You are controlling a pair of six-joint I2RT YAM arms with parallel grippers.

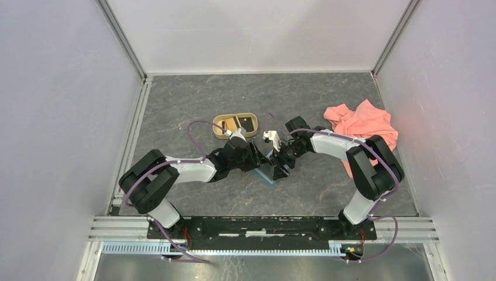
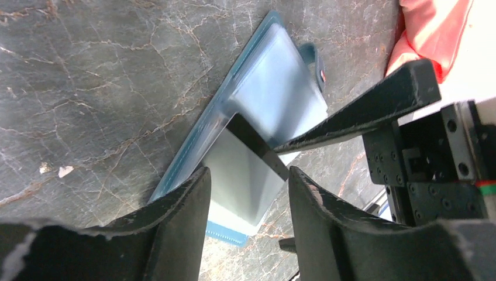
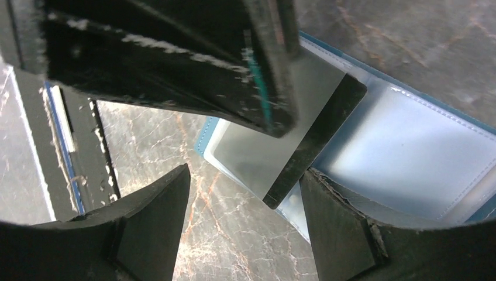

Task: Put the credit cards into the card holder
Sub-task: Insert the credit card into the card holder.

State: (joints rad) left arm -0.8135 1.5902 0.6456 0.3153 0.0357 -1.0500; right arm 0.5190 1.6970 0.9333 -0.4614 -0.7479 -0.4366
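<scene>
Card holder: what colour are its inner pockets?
Pale blue, on a card holder edged in teal; best seen from the right wrist.

**A:** Site type?

**B:** Robotics lab, a boxed-in test cell. Plain white walls (image 1: 58,88) close off the counter (image 1: 193,99) at its left, back and right edges, framed by metal corner posts (image 1: 123,38).

**A:** Fixed equipment?

**B:** Two jointed machines, the left arm (image 1: 187,170) and the right arm (image 1: 351,152). Both are bolted to an aluminium rail (image 1: 117,225) along the counter's near edge, with purple cables (image 1: 191,130) looping along both.

**A:** Anything else on it?

**B:** A few loose items on the dark marbled top. There is a teal card holder (image 2: 275,76) mid-counter, a tan oval tray (image 1: 235,124) just behind it, and a pink cloth (image 1: 362,123) near the right edge.
</scene>
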